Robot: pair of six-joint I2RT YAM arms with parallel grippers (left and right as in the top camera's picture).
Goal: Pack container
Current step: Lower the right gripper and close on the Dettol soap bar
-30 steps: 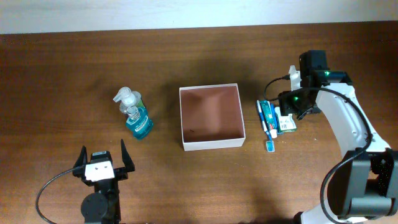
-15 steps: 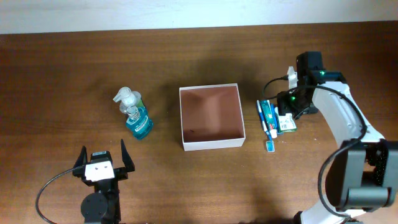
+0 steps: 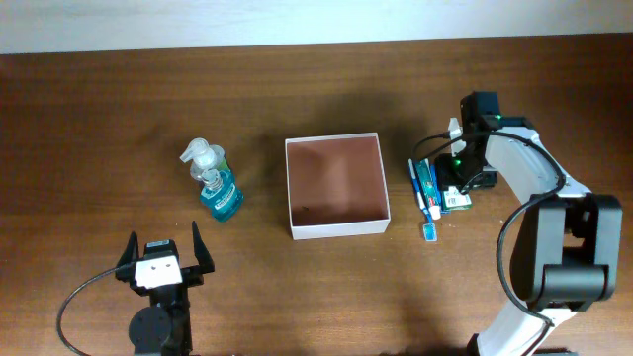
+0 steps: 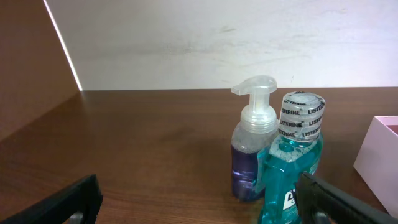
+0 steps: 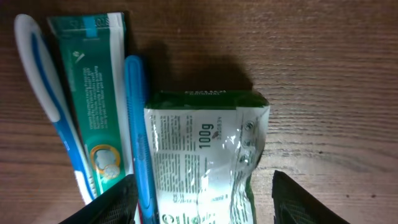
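Over a crinkly glossy packet (image 5: 205,162), right gripper (image 5: 203,186) apart; left gripper (image 4: 199,199) wide apart.

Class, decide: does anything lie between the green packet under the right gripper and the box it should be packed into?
Yes: a toothpaste tube and toothbrushes lie flat on the table between the green packet and the container.

You had container (image 3: 338,228) mid-table (image 3: 99,119). Left of container, well apart: pump bottle (image 3: 198,156) touching mouthwash bottle (image 3: 224,198), latter in front. Just right of container, side by side: toothbrush (image 3: 415,183), toothpaste tube (image 3: 428,181), then packet (image 3: 457,198) farthest out. Right gripper (image 3: 458,180) hung over packet. Left gripper (image 3: 161,259) sat front-left of container, well apart.
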